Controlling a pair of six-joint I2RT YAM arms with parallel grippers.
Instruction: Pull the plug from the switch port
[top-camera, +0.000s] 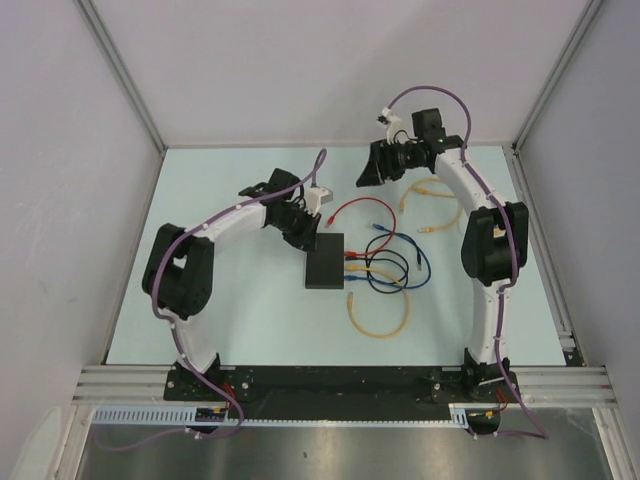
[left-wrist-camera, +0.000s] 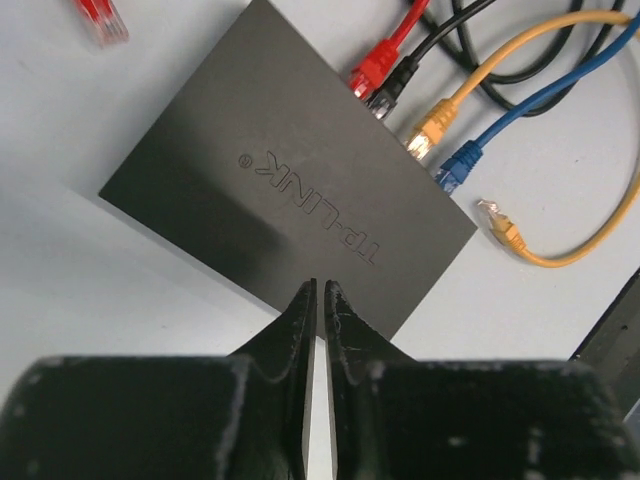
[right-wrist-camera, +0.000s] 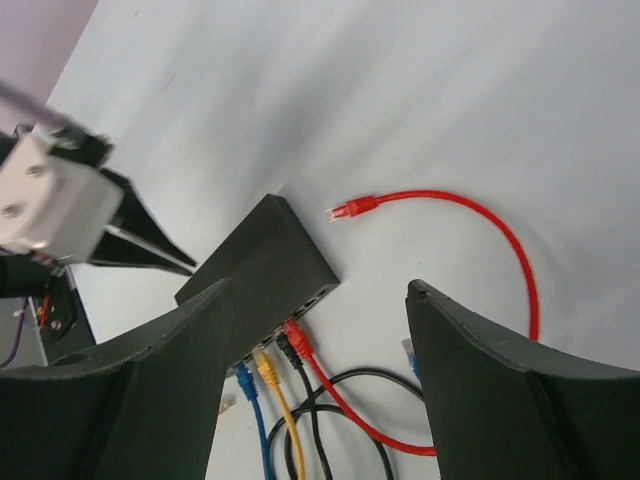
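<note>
Nearly shut left gripper (left-wrist-camera: 320, 290) over light, slide-prone TP-Link switch (left-wrist-camera: 290, 180) mid-table, right gripper (right-wrist-camera: 320, 300) spread wide above: pin box, pinch stiff red plug (left-wrist-camera: 375, 70) at latch, not soft cable.

We see a pale blue-green table (top-camera: 250, 320) closed in by plain white walls (top-camera: 300, 70) on its left, far and right sides. Towards the near edge, around the middle, a beige cable (top-camera: 378, 328) lies in a loose loop on the table. A second beige cable (top-camera: 425, 195) curls near the far right corner. From the left wrist we also make out a loose yellow cable (left-wrist-camera: 560, 255) lying flat, its clear plug free. Aluminium rails (top-camera: 120, 382) and a slotted white cable duct (top-camera: 300, 420) run along the near edge.
</note>
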